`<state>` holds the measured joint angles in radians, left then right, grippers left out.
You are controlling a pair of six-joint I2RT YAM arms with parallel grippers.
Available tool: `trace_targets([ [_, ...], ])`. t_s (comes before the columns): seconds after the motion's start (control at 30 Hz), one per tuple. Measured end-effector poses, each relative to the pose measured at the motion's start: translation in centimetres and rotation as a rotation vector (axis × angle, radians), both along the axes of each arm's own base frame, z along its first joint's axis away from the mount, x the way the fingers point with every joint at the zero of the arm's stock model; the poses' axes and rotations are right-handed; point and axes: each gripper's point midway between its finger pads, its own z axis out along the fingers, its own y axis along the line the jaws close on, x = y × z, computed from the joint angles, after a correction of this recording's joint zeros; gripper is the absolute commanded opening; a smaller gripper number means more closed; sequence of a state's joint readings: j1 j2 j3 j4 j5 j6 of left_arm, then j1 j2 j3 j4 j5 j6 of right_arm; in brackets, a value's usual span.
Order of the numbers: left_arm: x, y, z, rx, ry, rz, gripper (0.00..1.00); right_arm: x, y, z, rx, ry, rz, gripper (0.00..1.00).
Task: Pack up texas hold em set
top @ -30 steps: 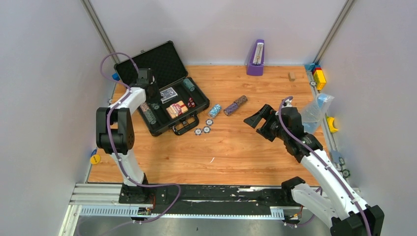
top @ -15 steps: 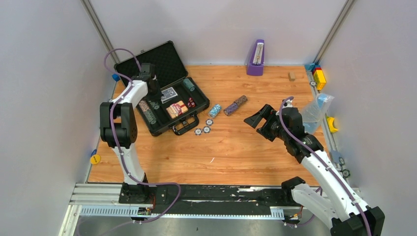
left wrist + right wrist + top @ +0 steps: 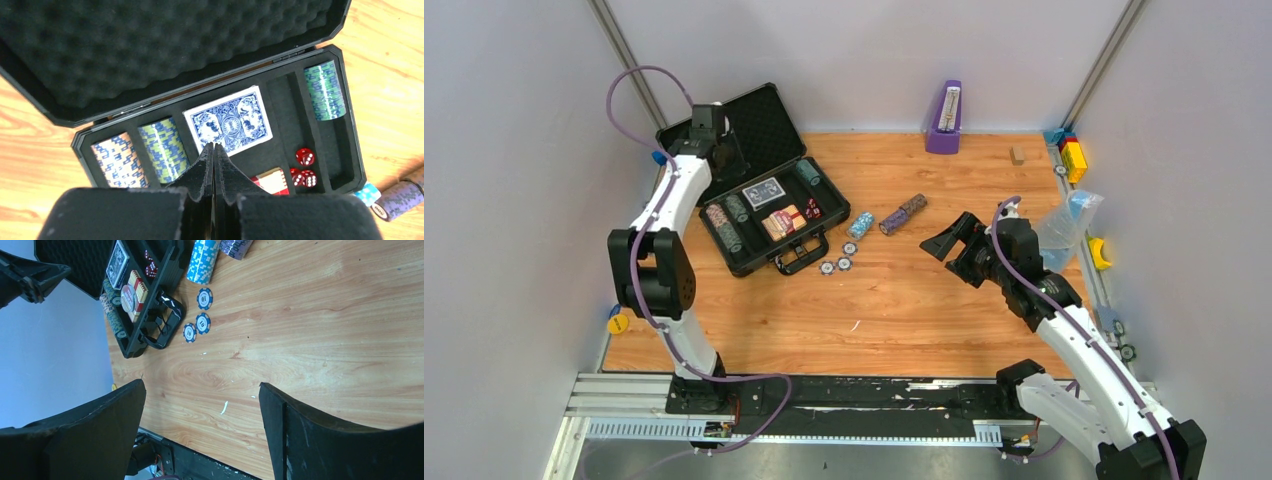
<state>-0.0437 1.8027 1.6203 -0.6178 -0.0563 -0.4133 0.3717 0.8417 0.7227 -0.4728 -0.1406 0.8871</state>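
Observation:
The dark grey briefcase [image 3: 759, 118] lies open at the back left, lid up. Its tray holds an orange-blue chip roll [image 3: 119, 159], a green-blue roll [image 3: 162, 149], a teal roll [image 3: 325, 90], a blue card deck [image 3: 229, 120], a red deck [image 3: 272, 180] and red dice [image 3: 305, 156]. My left gripper [image 3: 214, 146] is shut and empty, held above the tray near the lid [image 3: 727, 158]. A light-blue roll [image 3: 861, 224], a purple roll [image 3: 902, 214] and three loose chips [image 3: 839, 258] lie on the table right of the case. My right gripper [image 3: 939, 245] is open and empty, right of them [image 3: 201, 385].
A purple metronome [image 3: 944, 118] stands at the back wall. A small wooden block [image 3: 1017, 155], coloured toy blocks [image 3: 1072, 152], a clear plastic bag [image 3: 1064, 225] and a yellow piece [image 3: 1101, 252] line the right edge. Walls close in on the left, back and right.
My left gripper has risen and drawn back from over the tray's left slots toward the lid, still shut. The right arm has not moved.

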Motion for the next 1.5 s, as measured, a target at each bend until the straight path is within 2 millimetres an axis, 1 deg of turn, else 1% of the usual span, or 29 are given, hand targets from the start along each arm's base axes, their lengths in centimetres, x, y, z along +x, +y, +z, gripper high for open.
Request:
trace_targets([
  [0.03,0.2,-0.1,-0.2,-0.005,-0.007,-0.003,0.00,0.0,0.0,0.0,0.000,0.001,0.000,0.85],
  [0.1,0.4,-0.3,-2.2,-0.011,0.020,-0.005,0.00,0.0,0.0,0.0,0.001,0.001,0.000,0.85],
  [0.17,0.7,-0.4,-5.5,-0.015,0.081,-0.007,0.00,0.0,0.0,0.0,0.002,0.001,0.002,0.85],
  [0.23,0.8,-0.5,-9.6,-0.018,0.162,-0.010,0.00,-0.1,0.0,0.1,0.003,-0.002,0.003,0.85],
  [0.27,1.5,-0.6,-10.1,-0.023,0.156,-0.010,0.00,-0.1,0.0,0.2,0.004,-0.006,0.003,0.85],
  [0.3,2.2,-0.7,-9.4,-0.032,0.124,-0.013,0.00,-0.1,0.0,0.3,0.006,-0.010,0.003,0.85],
  [0.33,2.5,-0.6,-9.2,-0.033,0.107,-0.010,0.00,-0.2,0.0,0.5,0.009,-0.017,0.003,0.85],
  [0.4,2.3,-0.5,-9.9,-0.039,0.113,-0.005,0.00,-0.3,-0.1,0.8,0.013,-0.027,0.002,0.85],
  [0.43,2.3,-0.5,-9.7,-0.039,0.108,-0.005,0.00,-0.3,-0.1,0.9,0.014,-0.031,0.003,0.85],
  [0.53,1.9,-0.5,-9.5,-0.034,0.114,-0.005,0.04,-0.3,-0.1,0.9,0.012,-0.031,0.005,0.87],
  [0.63,0.3,-0.4,-8.9,-0.029,0.148,-0.012,0.08,-0.2,0.2,0.4,0.000,-0.022,0.030,0.87],
  [0.7,-0.9,-0.5,-7.9,-0.027,0.149,-0.019,0.14,0.1,0.8,-0.5,-0.017,0.004,0.064,0.86],
  [0.73,-1.6,-0.6,-7.1,-0.026,0.142,-0.024,0.20,0.4,1.1,-0.8,-0.025,0.019,0.082,0.86],
  [0.77,-2.2,-0.7,-6.2,-0.025,0.129,-0.028,0.23,0.7,1.5,-1.4,-0.036,0.041,0.105,0.85],
  [0.8,-2.9,-0.8,-5.4,-0.024,0.115,-0.034,0.32,1.2,1.9,-1.9,-0.046,0.066,0.129,0.85],
  [0.83,-3.8,-1.1,-4.4,-0.022,0.094,-0.041,0.37,1.6,2.3,-2.4,-0.055,0.085,0.150,0.85],
  [0.87,-4.8,-1.5,-3.6,-0.019,0.079,-0.055,0.48,1.9,2.6,-2.8,-0.062,0.101,0.168,0.84],
  [0.9,-5.6,-2.0,-3.0,-0.016,0.067,-0.071,0.53,2.1,3.0,-3.2,-0.069,0.115,0.185,0.84],
  [0.93,-6.4,-2.7,-2.6,-0.011,0.058,-0.092,0.60,2.4,3.3,-3.5,-0.075,0.126,0.200,0.84],
  [0.97,-7.5,-3.8,-2.5,-0.008,0.051,-0.118,0.63,2.7,3.6,-3.8,-0.083,0.137,0.215,0.84],
  [1.0,-8.4,-4.9,-2.7,-0.004,0.054,-0.150,0.67,2.9,3.8,-4.1,-0.089,0.142,0.225,0.83],
  [1.03,-9.3,-5.9,-3.2,-0.001,0.061,-0.177,0.69,3.1,4.0,-4.3,-0.095,0.147,0.233,0.82],
  [1.07,-10.1,-6.6,-3.9,0.001,0.073,-0.201,0.78,3.3,4.1,-4.5,-0.104,0.149,0.241,0.81],
  [1.1,-11.0,-7.5,-4.7,0.001,0.085,-0.230,0.82,3.5,4.2,-4.7,-0.111,0.152,0.247,0.81],
  [1.17,-13.1,-8.8,-6.8,-0.001,0.123,-0.290,0.97,4.0,4.6,-4.9,-0.125,0.155,0.259,0.81],
  [1.23,-14.7,-9.2,-8.2,-0.007,0.143,-0.330,0.99,4.7,5.0,-5.2,-0.146,0.156,0.262,0.81],
  [1.3,-15.9,-9.4,-8.7,-0.016,0.133,-0.365,1.00,5.2,5.6,-5.5,-0.167,0.159,0.263,0.81],
  [1.37,-16.2,-9.9,-8.2,-0.020,0.092,-0.399,0.99,5.7,6.4,-6.0,-0.183,0.169,0.266,0.80],
  [1.5,-16.2,-11.5,-6.4,-0.017,-0.034,-0.469,0.98,7.3,8.2,-6.7,-0.191,0.203,0.214,0.80],
])
